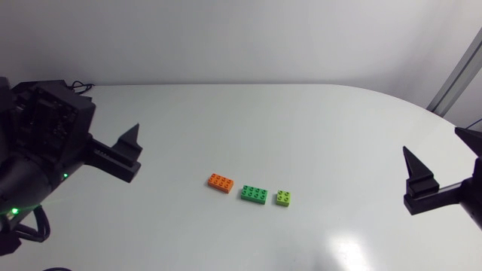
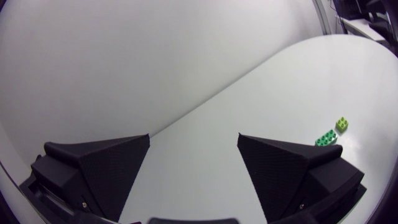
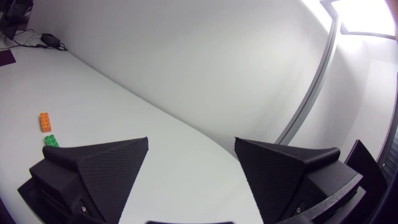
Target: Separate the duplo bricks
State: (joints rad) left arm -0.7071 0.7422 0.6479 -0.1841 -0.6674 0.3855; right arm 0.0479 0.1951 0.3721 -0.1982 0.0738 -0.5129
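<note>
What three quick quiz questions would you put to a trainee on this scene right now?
1. True or false: the orange plastic duplo brick sits stacked on the dark green plastic duplo brick.
2. Which brick lies in the middle of the row? A) orange B) dark green C) the small lime green plastic duplo brick
3. Fill in: the left hand and the right hand are both ___, holding nothing.
Key: 1 false, they lie apart on the white table; 2 B; 3 open.
</note>
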